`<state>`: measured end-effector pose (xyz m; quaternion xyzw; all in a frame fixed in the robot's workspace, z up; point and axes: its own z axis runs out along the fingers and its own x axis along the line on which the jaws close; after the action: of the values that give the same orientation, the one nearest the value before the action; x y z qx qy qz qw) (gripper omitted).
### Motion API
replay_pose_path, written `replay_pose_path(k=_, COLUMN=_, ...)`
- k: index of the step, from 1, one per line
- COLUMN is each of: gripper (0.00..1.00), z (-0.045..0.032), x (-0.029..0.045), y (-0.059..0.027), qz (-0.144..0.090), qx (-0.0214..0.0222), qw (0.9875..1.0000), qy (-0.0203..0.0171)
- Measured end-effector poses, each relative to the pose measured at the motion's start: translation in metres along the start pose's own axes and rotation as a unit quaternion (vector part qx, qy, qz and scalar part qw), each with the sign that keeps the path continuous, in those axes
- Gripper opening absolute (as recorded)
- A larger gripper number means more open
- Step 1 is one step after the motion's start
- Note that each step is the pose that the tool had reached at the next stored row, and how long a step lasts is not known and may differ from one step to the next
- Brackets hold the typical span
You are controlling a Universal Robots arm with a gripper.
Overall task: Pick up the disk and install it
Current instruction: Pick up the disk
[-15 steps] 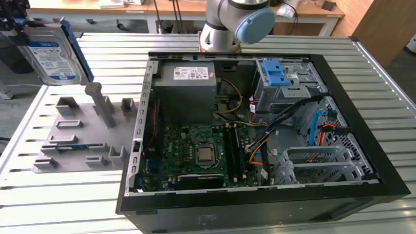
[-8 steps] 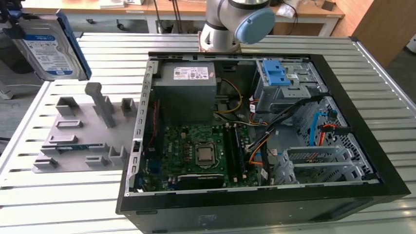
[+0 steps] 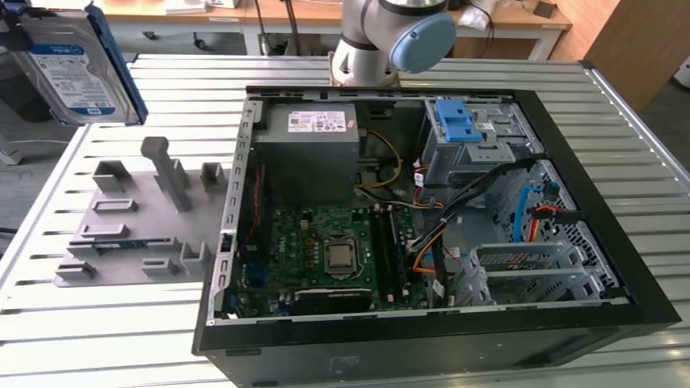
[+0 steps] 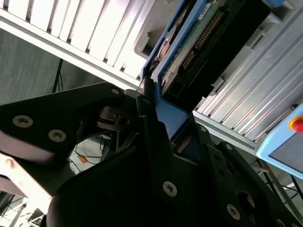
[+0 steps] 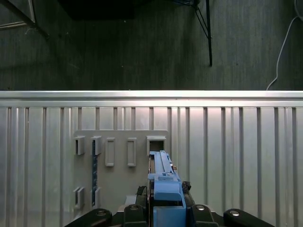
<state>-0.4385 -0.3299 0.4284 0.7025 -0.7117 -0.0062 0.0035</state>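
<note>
- Silver with a blue-and-white label and a blue plastic frame, the disk (image 3: pixel 73 69) hangs in the air at the far upper corner of the exterior view's left, above the edge of the counter (image 3: pixel 86 339) and touching nothing below it
- Black and part open, the hand (image 5: pixel 165 196) has the disk by its blue frame; in the second wrist view one dark finger (image 4: pixel 145 104) presses flat against the frame's edge, with the drive's circuit board and connector side running away from the grip
- In the first wrist view the disk (image 5: pixel 163 172) shows edge-on, sticking out of the hand over the grey slotted holder plate (image 5: pixel 120 161) lying on the ribbed aluminium counter (image 5: pixel 236 142)
- That holder plate (image 3: pixel 135 234) sits just beside the open computer case (image 3: pixel 603 242), on the exterior view's left of it; its posts and slots show no drive in them, so I judge the pick-up done
- Inside the case, the power supply (image 3: pixel 307 133) fills the far corner, the motherboard (image 3: pixel 323 250) lies below it, and the grey drive cage with a blue latch (image 3: pixel 458 121) stands further to the exterior view's right
- Installing is not yet done: the disk is outside the case walls and well apart from the drive cage, with the power supply and one wall of the case between them
- Grey and pale blue, the robot arm's base joint (image 3: pixel 389 36) stands behind the case
</note>
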Motion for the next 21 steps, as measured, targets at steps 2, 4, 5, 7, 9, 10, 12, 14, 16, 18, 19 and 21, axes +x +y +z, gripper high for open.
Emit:
replay_pose_path(k=2, gripper=0.36, z=-0.0039, x=0.0000, y=0.0001, qz=0.000, qx=0.0001, qw=1.0000, qy=-0.0001)
replay_pose_path(k=4, gripper=0.36, z=-0.0079, x=0.0000, y=0.0001, qz=0.000, qx=0.0000, qw=1.0000, qy=0.0000)
replay_pose_path(k=5, gripper=0.36, z=-0.0094, x=0.0000, y=0.0002, qz=0.000, qx=0.0001, qw=1.0000, qy=0.0000)
replay_pose_path(k=7, gripper=0.36, z=-0.0129, x=0.0000, y=0.0002, qz=0.000, qx=0.0000, qw=1.0000, qy=0.0000)
replay_pose_path(k=9, gripper=0.36, z=-0.0160, x=0.0000, y=0.0003, qz=0.000, qx=0.0001, qw=1.0000, qy=0.0000)
replay_pose_path(k=10, gripper=0.36, z=-0.0175, x=0.0000, y=0.0004, qz=0.000, qx=0.0001, qw=1.0000, qy=0.0000)
replay_pose_path(k=12, gripper=0.36, z=-0.0205, x=0.0000, y=0.0006, qz=0.000, qx=0.0000, qw=1.0000, qy=0.0000)
replay_pose_path(k=14, gripper=0.36, z=-0.0237, x=-0.0001, y=0.0009, qz=0.000, qx=0.0001, qw=1.0000, qy=0.0000)
replay_pose_path(k=16, gripper=0.36, z=-0.0268, x=-0.0001, y=0.0012, qz=0.000, qx=0.0002, qw=1.0000, qy=0.0000)
replay_pose_path(k=18, gripper=0.36, z=-0.0275, x=-0.0001, y=0.0026, qz=0.000, qx=0.0012, qw=1.0000, qy=-0.0001)
replay_pose_path(k=19, gripper=0.36, z=-0.0277, x=-0.0001, y=0.0032, qz=0.000, qx=0.0018, qw=1.0000, qy=-0.0001)
replay_pose_path(k=21, gripper=0.36, z=-0.0292, x=0.0000, y=0.0039, qz=0.000, qx=0.0026, qw=1.0000, qy=0.0000)
